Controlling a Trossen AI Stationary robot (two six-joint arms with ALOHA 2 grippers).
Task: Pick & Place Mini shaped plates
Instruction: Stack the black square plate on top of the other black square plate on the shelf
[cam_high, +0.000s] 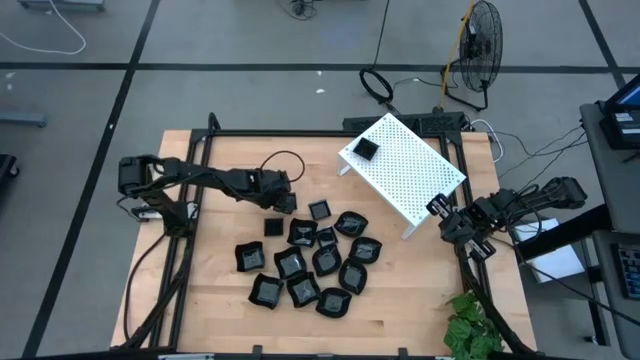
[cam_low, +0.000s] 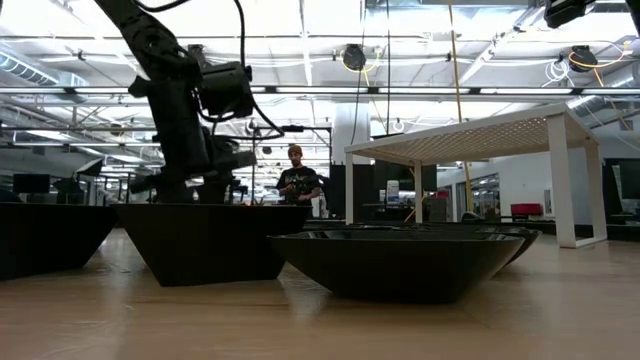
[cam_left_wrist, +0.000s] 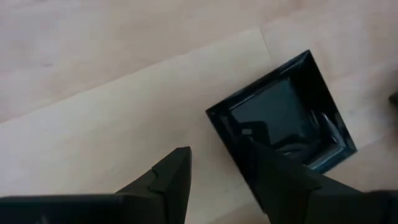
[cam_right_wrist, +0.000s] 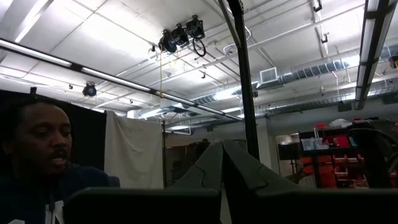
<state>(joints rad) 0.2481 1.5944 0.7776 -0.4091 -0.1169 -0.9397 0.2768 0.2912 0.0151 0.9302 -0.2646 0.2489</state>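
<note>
Left gripper (cam_left_wrist: 217, 180) hangs over a small square plate (cam_high: 273, 227) on the bench (cam_high: 200, 300), jaws partly open astride its rim, nothing gripped. Remaining plates (cam_high: 320, 265) lie clustered mid-bench; one plate on rack (cam_high: 366, 149). Right gripper (cam_right_wrist: 222, 163) waits at the bench's right edge, jaws closed, empty.

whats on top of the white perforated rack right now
One small black dish sits on the white perforated rack, near its far left corner. The rest of its top shows bare. The table under the rack is hidden.
</note>
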